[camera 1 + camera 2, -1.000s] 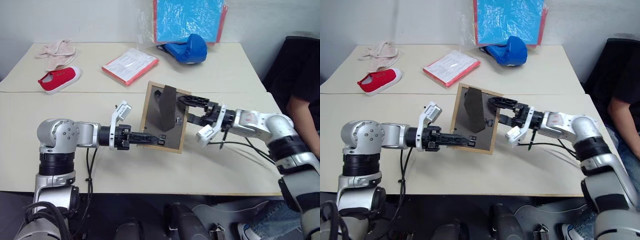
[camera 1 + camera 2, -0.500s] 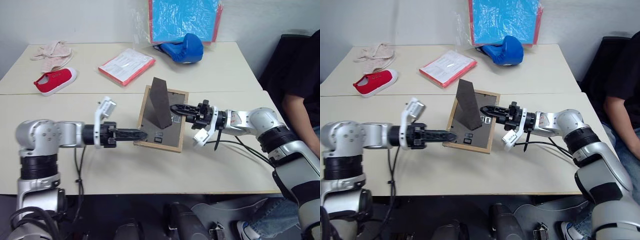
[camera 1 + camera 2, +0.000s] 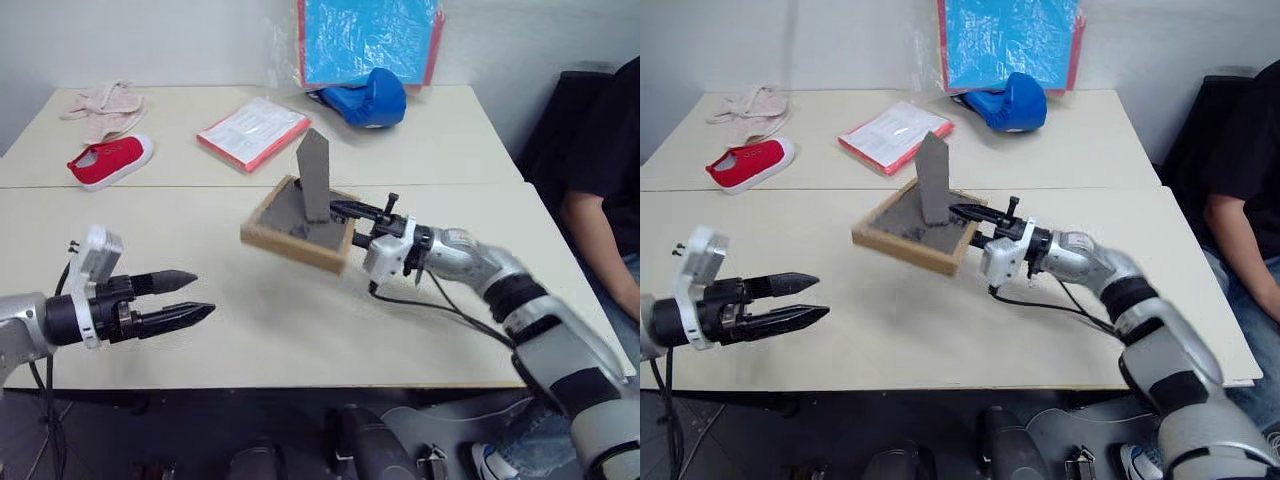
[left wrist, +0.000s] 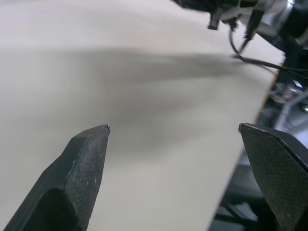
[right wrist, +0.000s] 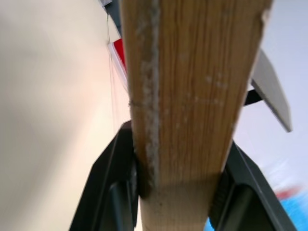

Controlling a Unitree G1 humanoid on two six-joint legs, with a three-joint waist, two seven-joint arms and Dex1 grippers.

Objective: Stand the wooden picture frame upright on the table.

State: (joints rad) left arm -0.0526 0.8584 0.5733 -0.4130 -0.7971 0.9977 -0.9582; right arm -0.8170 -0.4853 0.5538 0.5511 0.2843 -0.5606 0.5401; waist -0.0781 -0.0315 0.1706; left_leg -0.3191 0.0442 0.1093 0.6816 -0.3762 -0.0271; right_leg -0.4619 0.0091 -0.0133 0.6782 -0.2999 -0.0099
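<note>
The wooden picture frame (image 3: 292, 228) hangs low over the table (image 3: 300, 330), nearly flat, with its grey-brown back panel facing up. Its fold-out stand (image 3: 315, 175) sticks straight up. My right gripper (image 3: 340, 215) is shut on the frame's right edge. In the right wrist view the light wood border (image 5: 192, 86) sits clamped between both black fingers (image 5: 113, 192). My left gripper (image 3: 195, 297) is open and holds nothing. It hovers over the front left of the table, well apart from the frame. In the left wrist view its fingertips (image 4: 84, 163) spread wide over bare tabletop.
On the far table lie a red shoe (image 3: 110, 160), a pink cloth (image 3: 105, 100), a red-edged white booklet (image 3: 255, 130) and a blue boxing glove (image 3: 368, 98). A blue red-bordered board (image 3: 365, 40) leans on the wall. A person (image 3: 610, 150) sits at the right.
My left gripper let go of the frame, opened and drew back to the left. My right gripper held the frame's right edge and tipped it from steep to nearly flat.
</note>
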